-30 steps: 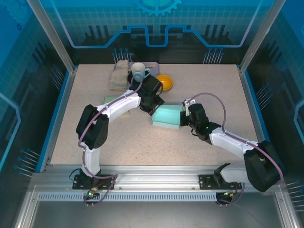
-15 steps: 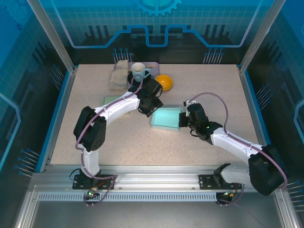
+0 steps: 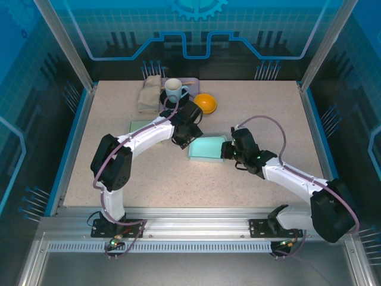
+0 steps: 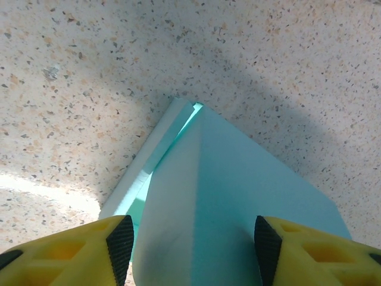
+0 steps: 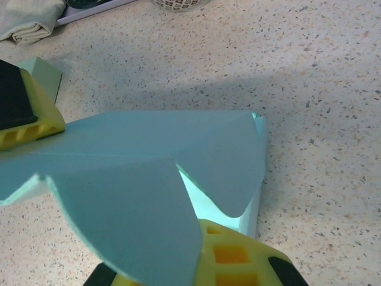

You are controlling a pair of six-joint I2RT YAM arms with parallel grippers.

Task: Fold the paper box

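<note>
We're in a robot lab test cell: alu frame posts point(image 3: 62, 42), blue see-thru panels point(image 3: 250, 30) w/ gear graphic point(image 3: 196, 7), speckled desk point(image 3: 238, 190) inside, L arm point(image 3: 149, 134) and R arm point(image 3: 292, 176) bolted to a slotted metal rail point(image 3: 196, 229) up front.

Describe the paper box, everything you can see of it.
The paper box is pale teal thin card, partly folded, lying on the speckled table. A creased top panel covers a shallow tray with low walls; a rounded flap sticks out at its right end. The right fingers pinch that flap; the left fingers straddle the opposite panel, open.
</note>
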